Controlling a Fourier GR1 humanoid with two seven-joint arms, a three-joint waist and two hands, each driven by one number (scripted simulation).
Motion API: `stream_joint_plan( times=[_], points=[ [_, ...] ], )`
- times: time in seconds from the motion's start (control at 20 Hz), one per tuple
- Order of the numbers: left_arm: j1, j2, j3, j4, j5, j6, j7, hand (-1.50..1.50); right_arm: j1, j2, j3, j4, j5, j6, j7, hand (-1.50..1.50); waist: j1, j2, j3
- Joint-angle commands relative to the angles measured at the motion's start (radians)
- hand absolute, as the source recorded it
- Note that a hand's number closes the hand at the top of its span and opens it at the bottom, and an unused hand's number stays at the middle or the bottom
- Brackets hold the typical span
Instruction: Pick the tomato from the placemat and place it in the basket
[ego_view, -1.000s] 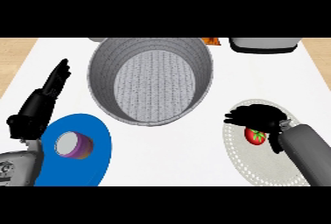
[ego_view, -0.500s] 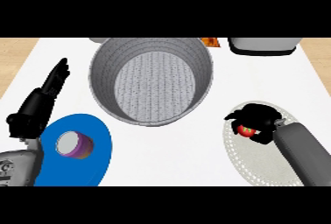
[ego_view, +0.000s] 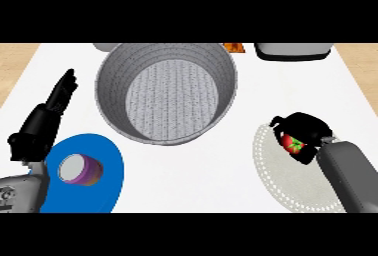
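Since the earlier frames, the right hand (ego_view: 304, 131) had drawn its fingers in from a spread pose over the placemat (ego_view: 291, 182) and curled them round the tomato (ego_view: 293, 143). That hand sat over the far end of the placemat, near the counter's right edge, with the grey forearm running back toward the near right corner. The tomato showed as a red patch with a green stem spot, tucked under the black fingers on the hand's inner side, so that only part of it was visible. It was enclosed by the hand, above or on the placemat's far end; whether it had left the mat's surface could not be told.

The placemat itself was a pale oval with a dotted border, lying along the right side of the counter (ego_view: 184, 170). The basket (ego_view: 168, 92), grey and woven, stood in the middle of the counter toward the far edge, well apart from the tomato and to its left.

The left hand (ego_view: 46, 120) rested by the counter's left edge, fingers straight and pointing away. Just beside it, at the near left corner, lay a blue plate (ego_view: 103, 185) carrying a small purple cup (ego_view: 80, 170).
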Motion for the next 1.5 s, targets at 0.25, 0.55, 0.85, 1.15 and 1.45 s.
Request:
stream_joint_plan(
  times=[0.25,0.55,0.85,1.15,1.45],
  points=[
    [0.019,0.032,0.024,-0.014,0.027,-0.036,0.012,0.00,0.054,0.136,-0.321,-0.040,-0.044,-0.188,0.704,1.50,-0.006,0.004,0.003],
    [0.018,0.008,0.006,0.013,-0.006,-0.007,-0.025,0.00,0.048,0.231,-0.349,-0.326,-0.052,-0.346,0.849,1.50,-0.010,0.004,0.003],
    [-0.005,0.027,0.031,0.001,0.025,-0.029,0.010,0.00,-0.092,0.362,-0.374,-0.574,-0.215,-0.415,0.824,1.50,0.006,0.001,0.004],
    [-0.001,-0.006,0.001,0.009,0.003,-0.015,-0.008,0.00,-0.206,0.360,-0.320,-0.821,-0.256,-0.265,0.933,1.50,0.017,0.009,0.004],
    [0.004,-0.007,-0.002,0.043,0.009,-0.036,-0.044,0.00,-0.500,0.394,-0.284,-0.808,-0.346,-0.085,1.170,1.50,0.032,0.011,0.003]
  ],
)
